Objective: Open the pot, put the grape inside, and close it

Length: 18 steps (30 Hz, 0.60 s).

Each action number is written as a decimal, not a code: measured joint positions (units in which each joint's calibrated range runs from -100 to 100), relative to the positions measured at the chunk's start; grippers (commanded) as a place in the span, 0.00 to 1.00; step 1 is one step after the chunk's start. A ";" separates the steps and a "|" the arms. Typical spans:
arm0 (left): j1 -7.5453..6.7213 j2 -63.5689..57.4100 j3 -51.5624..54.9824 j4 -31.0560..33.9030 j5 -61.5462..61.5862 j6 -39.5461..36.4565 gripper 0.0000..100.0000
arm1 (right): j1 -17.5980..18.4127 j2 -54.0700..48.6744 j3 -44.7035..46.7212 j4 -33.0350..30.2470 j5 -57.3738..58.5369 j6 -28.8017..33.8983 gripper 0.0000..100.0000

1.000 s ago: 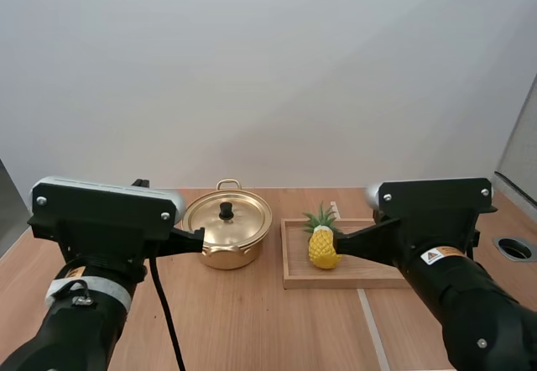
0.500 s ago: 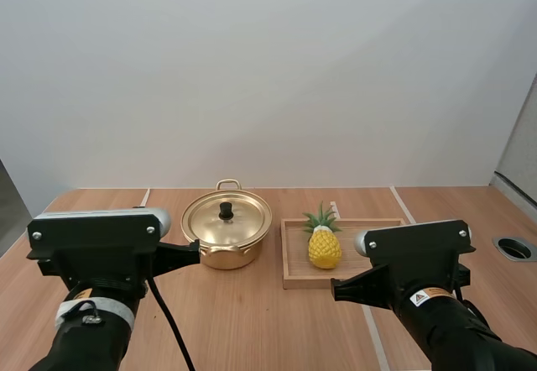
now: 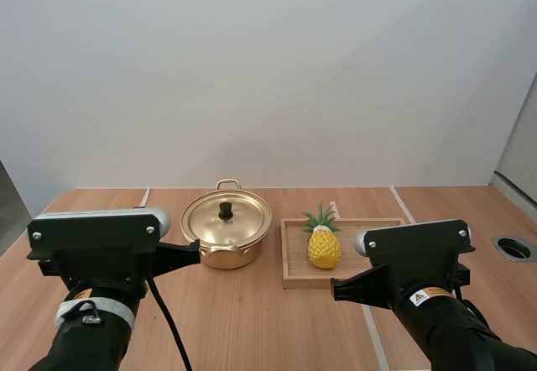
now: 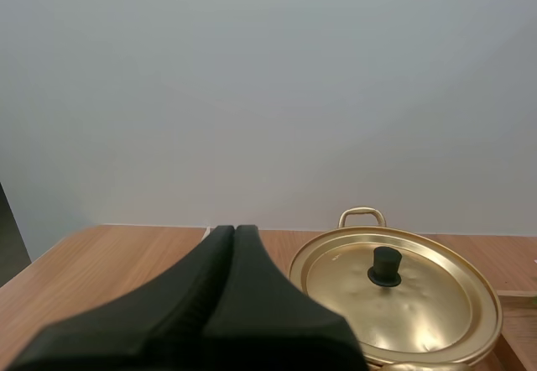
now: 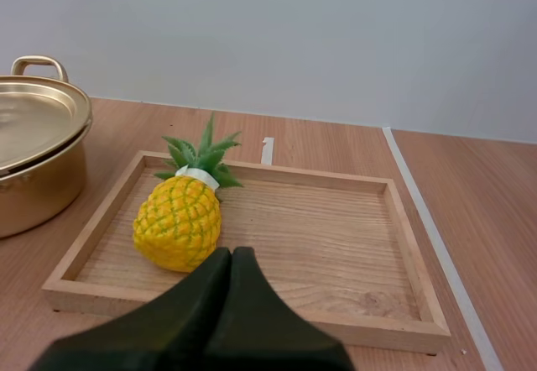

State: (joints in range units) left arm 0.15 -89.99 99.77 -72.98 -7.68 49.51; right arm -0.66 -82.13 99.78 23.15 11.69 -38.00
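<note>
High view. A gold pot (image 3: pixel 226 238) stands on the wooden surface (image 3: pixel 252 321), its lid (image 3: pixel 227 220) seated and a black knob (image 3: pixel 226 211) at the lid's centre. Just beside the pot, on its right, lies a wooden tray (image 3: pixel 295 263). No grape is observed; the fruit present is a yellow pineapple (image 3: pixel 324 248) with a green crown, resting in the left part of the tray. The left claw (image 3: pixel 195 253) points at the near left side of the pot, close to it. The right claw (image 3: pixel 336 290) sits at the tray's near rim, in front of the pineapple.

Left wrist view. The left claw (image 4: pixel 229 231) has its two black fingers lying together as one wedge, with nothing between them. Beyond it is the pot, lid (image 4: pixel 403 300) in place, knob (image 4: pixel 386 266) upright, a loop handle (image 4: pixel 362 216) at the far side. Claw and pot are apart.

Right wrist view. The right claw (image 5: pixel 232 253) is likewise closed, holding nothing. It hovers over the near rim of the tray (image 5: pixel 336 237). The pineapple (image 5: pixel 178 224) lies inside the tray near its left wall, crown turned toward the far rim, just beyond the fingertips; they do not touch it. The pot (image 5: pixel 38 165) stands outside the tray, beside its left wall, lid on.
</note>
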 measured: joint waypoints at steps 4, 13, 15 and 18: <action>0.00 0.00 0.00 0.00 0.00 0.00 0.02 | 0.00 0.00 0.00 0.00 3.03 0.00 0.00; 0.00 0.00 0.00 -0.11 1.73 0.00 0.02 | 0.00 0.00 0.00 0.00 7.53 0.00 0.00; 0.00 0.00 0.00 -0.11 4.38 0.00 0.02 | 0.00 0.00 0.00 0.00 7.86 0.00 0.00; 0.00 0.00 0.00 -0.11 7.68 0.00 0.02 | 0.00 0.00 0.00 0.00 7.86 0.00 0.00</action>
State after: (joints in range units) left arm 0.15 -89.99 99.77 -73.09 0.00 49.51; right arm -0.66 -82.13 99.78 23.15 19.56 -38.00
